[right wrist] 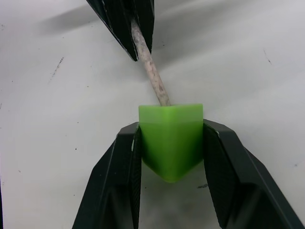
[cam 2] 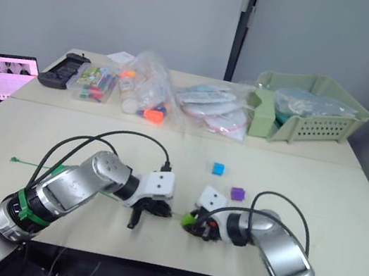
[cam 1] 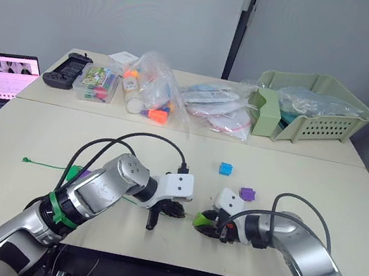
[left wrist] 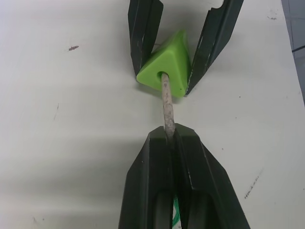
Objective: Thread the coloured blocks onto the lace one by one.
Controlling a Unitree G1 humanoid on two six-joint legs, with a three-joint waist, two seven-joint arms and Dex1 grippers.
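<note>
The left gripper [left wrist: 170,136] pinches the lace [left wrist: 167,102] tip, which enters the light green block [right wrist: 170,138] clamped by the right gripper [right wrist: 171,143] at table's six o'clock — any misalignment could jam or bend the tip.

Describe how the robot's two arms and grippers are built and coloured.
Both arms have rounded silver-grey shells with black joints, and a white block sits at each wrist. A thick black cable loops over the left arm, which also wears a green band. The left gripper and right gripper each have two tapered black fingers.
</note>
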